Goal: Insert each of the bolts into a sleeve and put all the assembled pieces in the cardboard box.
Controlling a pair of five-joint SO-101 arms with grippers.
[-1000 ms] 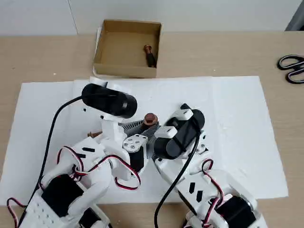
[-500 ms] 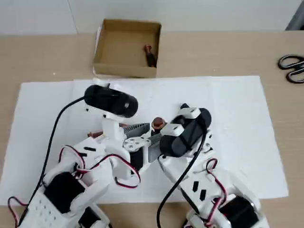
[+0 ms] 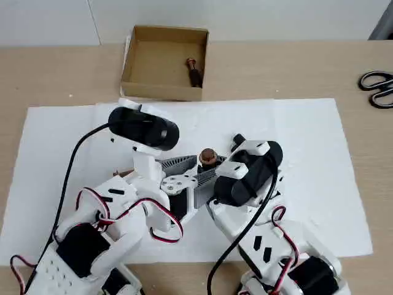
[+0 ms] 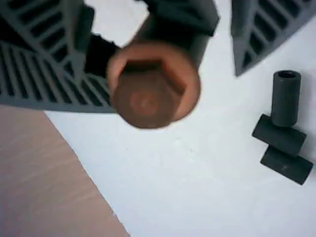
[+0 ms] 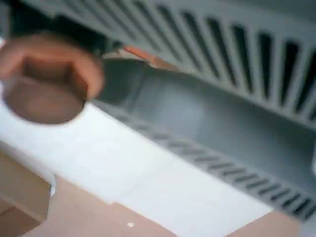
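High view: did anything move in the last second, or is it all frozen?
The copper-headed bolt between the two arms slid a little to the right, and the arm on the view's right swung right with it. The other arm barely shifted. The brown cardboard box, the dark assembled piece inside it and the black scissors stayed put.

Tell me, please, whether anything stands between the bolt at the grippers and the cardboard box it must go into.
Nothing visible does. Between the bolt, over the middle of the white sheet, and the cardboard box lies bare sheet. An assembled piece already lies at the box's right side, with free floor beside it.
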